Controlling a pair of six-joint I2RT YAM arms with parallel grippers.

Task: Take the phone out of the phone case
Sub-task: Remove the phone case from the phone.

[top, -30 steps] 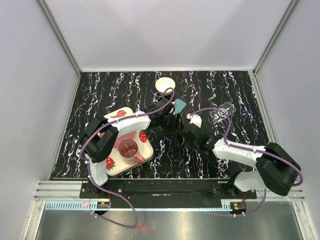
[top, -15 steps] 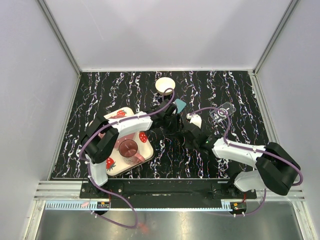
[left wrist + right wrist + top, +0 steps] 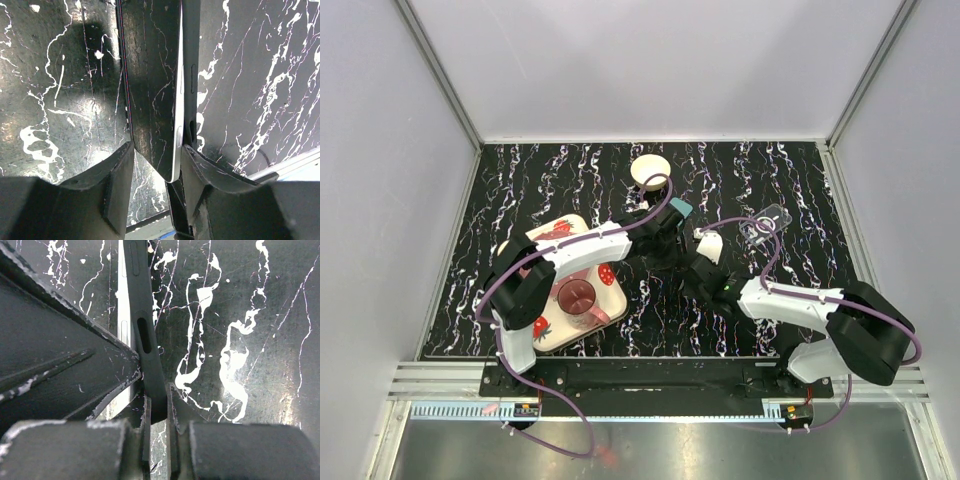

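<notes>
Under both tools, a black desk (image 3: 520, 180) veined all over with white, glossy enough to mirror in the dark glass of the phone (image 3: 150, 85). Closed in on three sides by plain grey walls (image 3: 650, 70), with aluminium posts (image 3: 440, 75) in the back corners and a metal rail (image 3: 440, 378) along the near edge by the arm bases. Left tool (image 3: 157, 155) half closed about the near corner of the phone, one fingertip at the glass side, the other at the side with the silver edge; cannot tell whether truly gripping. Phone running straight away from the left tool between its fingers, with the phone case (image 3: 142, 335) just beside it on that tool's right. Right tool (image 3: 158, 405) pinched nearly shut on the thin grey rim of the phone case, a slot cut-out just ahead of its fingertips. Both tools mid-desk, close together. Beyond the left tool, a white bowl (image 3: 650, 172); back toward its own base, a strawberry-printed tray (image 3: 600, 300) with a pink cup (image 3: 577, 297) on it. Just beside the right tool, a small white object (image 3: 711, 243); farther off to its right, a clear plastic piece (image 3: 766, 224).
</notes>
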